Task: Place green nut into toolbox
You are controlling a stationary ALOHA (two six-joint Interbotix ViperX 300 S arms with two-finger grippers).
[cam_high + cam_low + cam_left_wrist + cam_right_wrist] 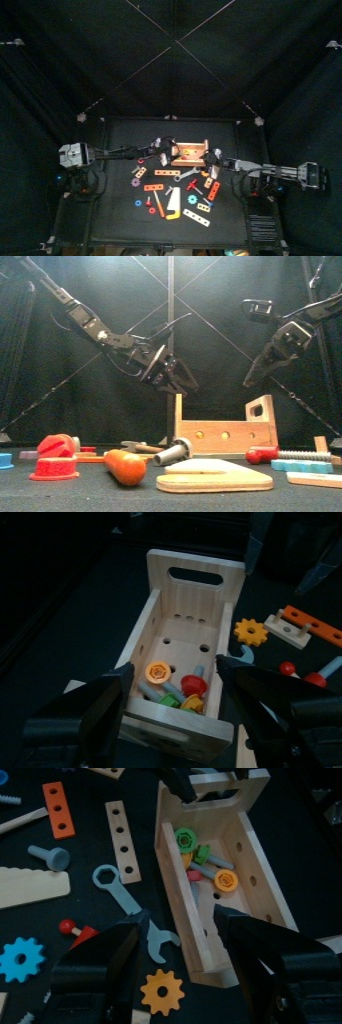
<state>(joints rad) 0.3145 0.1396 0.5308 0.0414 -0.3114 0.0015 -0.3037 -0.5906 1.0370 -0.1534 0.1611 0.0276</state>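
Observation:
The light-wood toolbox stands at the table's back middle and shows near in the front view. The green nut lies inside it beside an orange nut and a red piece. In the left wrist view green, orange and red pieces show on the box floor. My left gripper hangs open and empty above the box's left end. My right gripper hangs open and empty above its right side.
Loose toy tools lie in front of and right of the box: an orange perforated strip, a wooden strip, a blue wrench, an orange gear, a blue gear. A wooden saw lies at the front edge.

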